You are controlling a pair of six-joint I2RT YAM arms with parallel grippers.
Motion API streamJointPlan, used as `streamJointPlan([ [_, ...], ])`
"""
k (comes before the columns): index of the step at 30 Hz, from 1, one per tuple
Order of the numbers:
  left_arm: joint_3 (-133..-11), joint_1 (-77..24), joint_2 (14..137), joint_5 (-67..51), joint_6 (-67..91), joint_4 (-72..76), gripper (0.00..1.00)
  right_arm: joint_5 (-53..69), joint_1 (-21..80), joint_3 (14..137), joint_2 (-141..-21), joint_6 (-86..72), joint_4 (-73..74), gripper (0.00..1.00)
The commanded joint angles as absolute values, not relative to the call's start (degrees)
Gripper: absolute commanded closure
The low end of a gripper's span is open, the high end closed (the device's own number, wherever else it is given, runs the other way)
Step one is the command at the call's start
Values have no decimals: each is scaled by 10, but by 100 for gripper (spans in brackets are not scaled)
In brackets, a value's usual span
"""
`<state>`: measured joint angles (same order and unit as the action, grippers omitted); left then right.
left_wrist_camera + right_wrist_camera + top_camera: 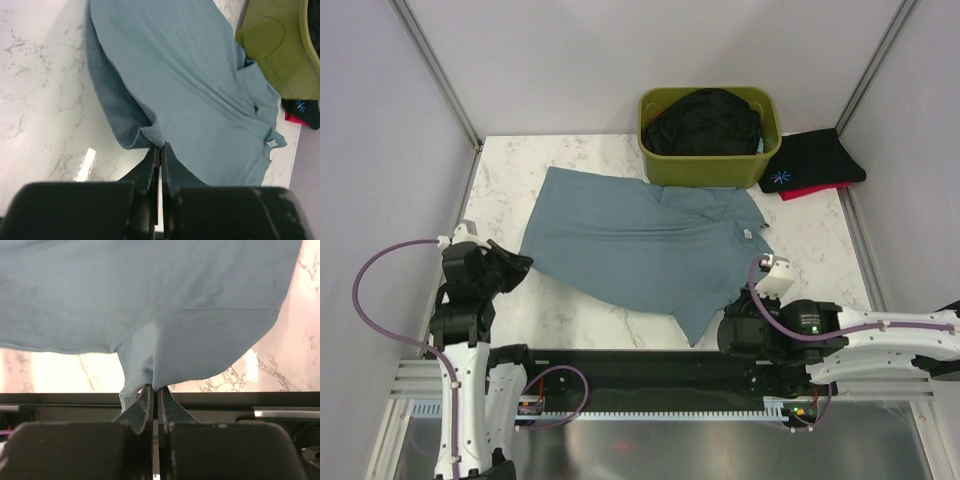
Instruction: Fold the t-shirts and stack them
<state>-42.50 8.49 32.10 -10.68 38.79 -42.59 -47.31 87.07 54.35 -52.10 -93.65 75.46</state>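
Teal shirt [640, 245] lies spread mid-table, a bit skewed. Its collar end, with the tag, points right and sits just beside the green bin [700, 172].

Left claw [159, 147] is clenched on the shirt's near-left edge, with a stitched hem fold pinched between the tips. Right claw [154, 389] is clenched on a bunched bit of the near-right edge. That bit could be sleeve or hem, can't tell which. Cloth drapes off both pinches.

Handling, as a judgement: light, limp cotton with no stiffness. It will sag between the two grips and wrinkle if the arms pull unevenly. It should slide easily on the smooth marble table [570, 310]. The best hold is at hems and seams, where the doubled fabric gives the tips some bite. Thin single layers may slip out. Keeping the span taut should give a clean fold line.

One black shirt [705, 120] is heaped in the bin at the far edge. Right of the bin, a folded black shirt with blue print [815, 160] sits on top of a red one [810, 190].
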Motion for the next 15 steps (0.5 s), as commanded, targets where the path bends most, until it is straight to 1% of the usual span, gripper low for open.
streamJointPlan([
  [1,-477,83,301,-119,320,-531,98,-515,874,569,-485,-912,836,100],
  [6,-485,83,302,-124,275,-554,98,-560,875,617,-477,-824,831,100],
  [9,-492,82,351,-155,253,-538,98,-600,873,652,-511,-700,760,100],
  [10,-498,83,376,-157,251,-532,98,-628,872,667,-527,-687,755,100],
  [11,-503,83,390,-158,248,-522,98,-641,859,682,-560,-673,755,100],
  [13,-514,83,411,-153,245,-512,98,-650,825,719,-585,-602,734,100],
  [14,-518,83,430,-147,245,-507,98,-637,773,723,-597,-551,705,100],
  [15,-521,83,436,-138,247,-497,98,-610,744,718,-597,-503,667,100],
])
